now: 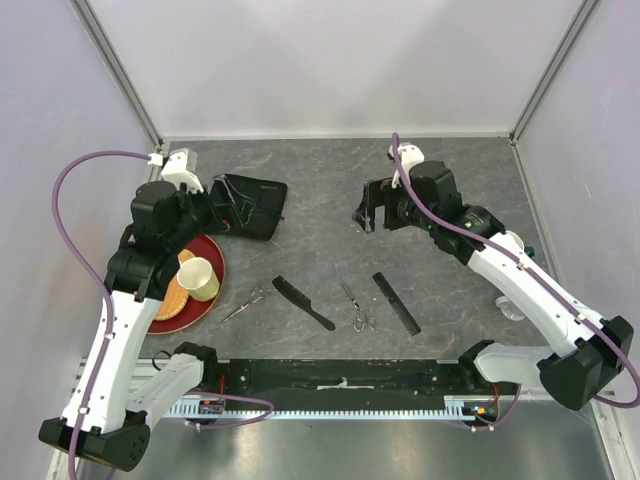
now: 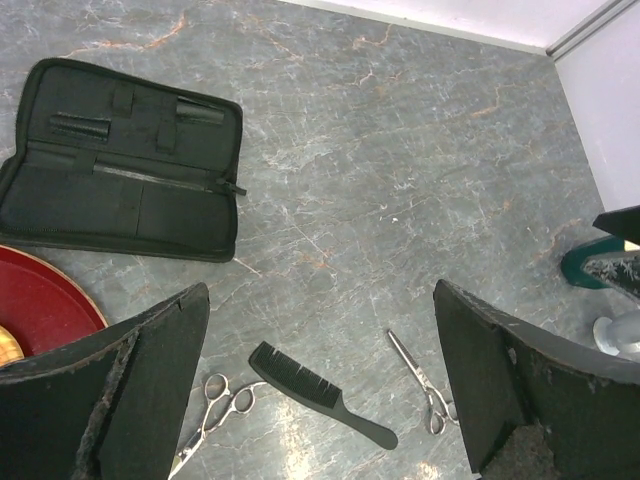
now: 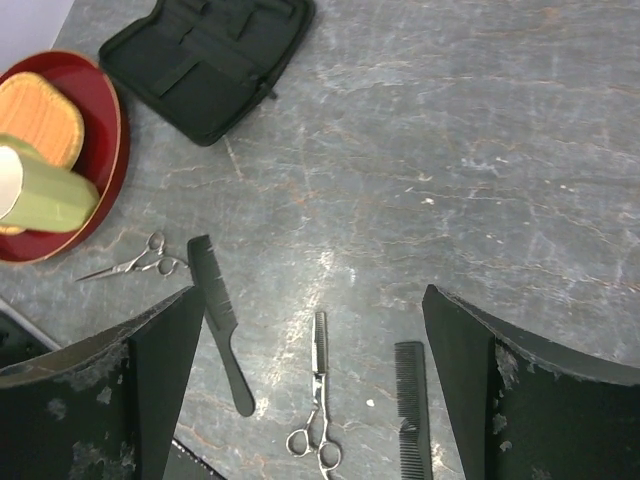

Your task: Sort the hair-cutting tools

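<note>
Open and empty: my left end effector (image 2: 320, 290) and right end effector (image 3: 312, 290). From above, handled comb (image 1: 303, 301) and straight comb (image 1: 396, 302) slant upper-left to lower-right; left scissors (image 1: 245, 303) point lower-left, right scissors (image 1: 355, 308) upper-left.

The left arm (image 1: 108, 335) climbs from its base at 7 o'clock, wrist leaning toward 10 o'clock. The left gripper (image 2: 320, 290) points mostly sideways, jaws spread wide and empty. The right arm (image 1: 530, 290) stretches from 5 o'clock toward 1 o'clock. The right gripper (image 3: 312, 292) also gapes, seemingly clear of everything, with its dark fingers (image 3: 130, 390) tilted downward.
</note>
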Available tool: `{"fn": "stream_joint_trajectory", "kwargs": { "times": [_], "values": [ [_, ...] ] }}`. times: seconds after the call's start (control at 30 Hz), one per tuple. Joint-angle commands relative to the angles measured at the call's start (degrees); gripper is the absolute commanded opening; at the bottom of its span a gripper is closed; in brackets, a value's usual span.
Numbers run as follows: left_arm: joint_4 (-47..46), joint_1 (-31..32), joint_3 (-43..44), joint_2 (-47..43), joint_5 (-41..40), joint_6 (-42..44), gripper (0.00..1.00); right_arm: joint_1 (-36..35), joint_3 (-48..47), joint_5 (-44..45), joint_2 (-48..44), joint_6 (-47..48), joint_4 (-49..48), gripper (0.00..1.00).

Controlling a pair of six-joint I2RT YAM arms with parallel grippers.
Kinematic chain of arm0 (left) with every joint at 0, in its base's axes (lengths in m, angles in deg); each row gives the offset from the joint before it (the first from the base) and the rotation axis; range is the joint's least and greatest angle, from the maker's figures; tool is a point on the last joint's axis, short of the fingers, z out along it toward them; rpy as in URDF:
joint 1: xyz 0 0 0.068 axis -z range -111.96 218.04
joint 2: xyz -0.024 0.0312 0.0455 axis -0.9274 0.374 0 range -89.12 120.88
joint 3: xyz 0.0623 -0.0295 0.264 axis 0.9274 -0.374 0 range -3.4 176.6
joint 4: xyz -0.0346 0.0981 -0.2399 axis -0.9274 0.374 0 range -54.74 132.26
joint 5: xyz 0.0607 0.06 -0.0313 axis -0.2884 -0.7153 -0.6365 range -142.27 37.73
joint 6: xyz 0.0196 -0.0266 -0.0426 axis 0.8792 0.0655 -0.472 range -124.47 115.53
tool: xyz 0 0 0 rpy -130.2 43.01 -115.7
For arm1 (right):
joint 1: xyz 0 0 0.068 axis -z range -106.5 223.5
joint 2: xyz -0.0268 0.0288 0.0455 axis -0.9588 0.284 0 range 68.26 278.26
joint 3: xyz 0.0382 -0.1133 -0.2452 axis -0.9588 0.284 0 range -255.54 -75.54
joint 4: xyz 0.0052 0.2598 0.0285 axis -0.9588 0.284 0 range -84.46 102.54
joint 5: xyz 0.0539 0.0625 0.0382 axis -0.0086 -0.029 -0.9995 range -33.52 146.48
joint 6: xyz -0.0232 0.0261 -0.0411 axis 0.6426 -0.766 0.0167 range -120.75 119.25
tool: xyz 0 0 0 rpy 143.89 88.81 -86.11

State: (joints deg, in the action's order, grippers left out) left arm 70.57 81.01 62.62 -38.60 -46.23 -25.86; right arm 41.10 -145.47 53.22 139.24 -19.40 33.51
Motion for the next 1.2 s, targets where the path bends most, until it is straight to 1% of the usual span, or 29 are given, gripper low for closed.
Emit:
{"fn": "stream_joint_trajectory", "kwargs": {
  "times": [0.0,0.07,0.13,0.2,0.33,0.37,0.43,0.47,0.53,0.63,0.8,0.87,0.93,1.0,1.17],
  "values": [
    [-0.77,-0.23,-0.27,-0.77,-0.07,1.52,1.0,-4.23,-1.79,1.51,-0.05,2.74,-0.54,0.98],
    [-0.94,-0.14,-1.24,-1.13,-0.5,1.61,1.0,-6.26,-1.09,1.94,0.73,3.45,-0.89,0.98],
    [-0.59,-0.23,-1.59,-1.83,-1.47,1.96,1.0,-9.86,0.06,2.91,1.44,4.76,-0.98,0.98],
    [-0.77,-0.23,-2.3,-2.88,-3.04,1.96,1.0,-13.54,0.67,6.94,2.58,5.29,-0.72,0.98],
    [-0.42,-0.23,-3.09,-3.76,-5.95,1.53,1.0,-18.3,0.59,10.47,5.48,6.08,0.33,0.98],
    [-0.5,-0.23,-3.35,-3.85,-7.61,1.26,1.0,-20.66,0.24,11.26,7.14,7.13,0.77,0.98],
    [-0.5,-0.14,-3.7,-4.2,-9.9,0.47,1.0,-24.27,-1.08,19.22,9.17,8.63,3.04,0.96],
    [-0.51,-0.23,-3.7,-4.2,-10.69,0.21,1.0,-27.42,-1.52,22.83,11.26,9.24,3.67,0.97],
    [0.37,-0.14,-3.44,-4.2,-14.03,-0.84,1.0,-29.2,-2.49,26.28,13.56,9.95,4.99,0.97],
    [2.12,-0.14,-3.18,-4.2,-18.86,-2.25,1.0,-30.52,-2.75,24.72,16.82,10.3,4.99,0.95],
    [2.92,-0.14,-3.26,-4.64,-21.42,-2.87,1.0,-30.97,-2.58,19.89,19.81,11.0,5.43,0.93],
    [3.53,-0.14,-3.18,-4.91,-22.73,-3.22,1.0,-31.14,-2.84,18.65,21.12,11.01,6.66,0.89],
    [4.59,-0.23,-2.13,-4.73,-25.72,-4.01,1.0,-31.23,-3.28,18.04,22.44,10.92,8.67,0.85],
    [5.21,-0.23,-1.51,-5.08,-27.04,-4.1,1.0,-31.58,-3.9,17.42,24.46,10.92,10.35,0.83],
    [4.59,-0.23,-2.47,-6.58,-26.7,-3.93,1.0,-32.54,-3.9,13.38,27.98,12.06,9.3,0.75]
  ]
}}
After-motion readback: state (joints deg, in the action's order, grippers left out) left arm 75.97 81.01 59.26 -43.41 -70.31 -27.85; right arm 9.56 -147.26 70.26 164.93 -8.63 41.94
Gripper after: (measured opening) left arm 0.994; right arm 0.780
